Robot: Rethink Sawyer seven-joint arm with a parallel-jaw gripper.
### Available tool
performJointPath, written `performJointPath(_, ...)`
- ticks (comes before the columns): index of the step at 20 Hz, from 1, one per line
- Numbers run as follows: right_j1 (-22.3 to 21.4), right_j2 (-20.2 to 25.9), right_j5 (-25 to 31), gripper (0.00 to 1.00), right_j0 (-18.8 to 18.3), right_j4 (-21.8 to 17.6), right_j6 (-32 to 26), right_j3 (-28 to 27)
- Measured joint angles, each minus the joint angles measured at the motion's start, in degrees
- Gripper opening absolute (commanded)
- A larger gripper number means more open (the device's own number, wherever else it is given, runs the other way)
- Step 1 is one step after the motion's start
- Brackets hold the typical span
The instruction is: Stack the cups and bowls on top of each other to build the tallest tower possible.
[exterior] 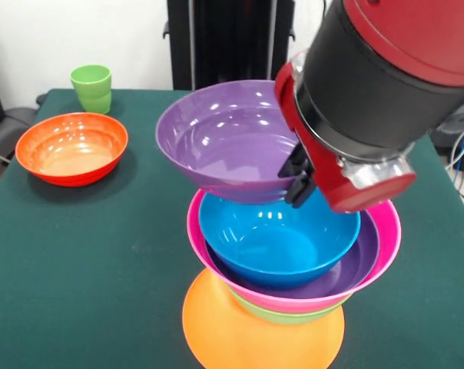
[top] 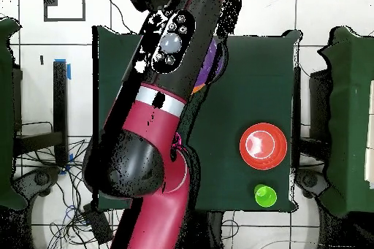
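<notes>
The tower [exterior: 293, 269] stands at the table's near edge: an upturned orange bowl [exterior: 263, 330] as base, then a green bowl [exterior: 290, 313], a pink bowl [exterior: 374, 254], a purple bowl [exterior: 355, 265] and a blue bowl [exterior: 278, 242] nested open side up. My gripper [exterior: 299, 177] is shut on the rim of a second purple bowl [exterior: 224, 138] and holds it tilted just above the blue bowl. A red-orange bowl [exterior: 72, 147] and the light-green cup [exterior: 91, 88] stand apart at the far left; both show in the overhead view, bowl [top: 261, 146], cup [top: 265, 196]. The arm hides the tower from above.
The green table cloth [exterior: 101, 254] covers the table. The robot's black pedestal [exterior: 228, 42] stands at the far side. Cables lie on the floor round the base in the overhead view [top: 73, 209].
</notes>
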Motion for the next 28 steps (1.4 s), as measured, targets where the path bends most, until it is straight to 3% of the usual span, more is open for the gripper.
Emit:
performJointPath(4,0.3,-2.3,0.0,0.00,0.0,2.7,0.8,0.0)
performJointPath(5,0.3,-4.4,0.0,0.00,0.0,5.1,1.5,0.0)
performJointPath(15,0.3,-14.4,0.0,0.00,0.0,15.2,4.2,0.5)
performJointPath(28,0.3,-21.2,0.0,0.00,0.0,19.0,4.4,2.3)
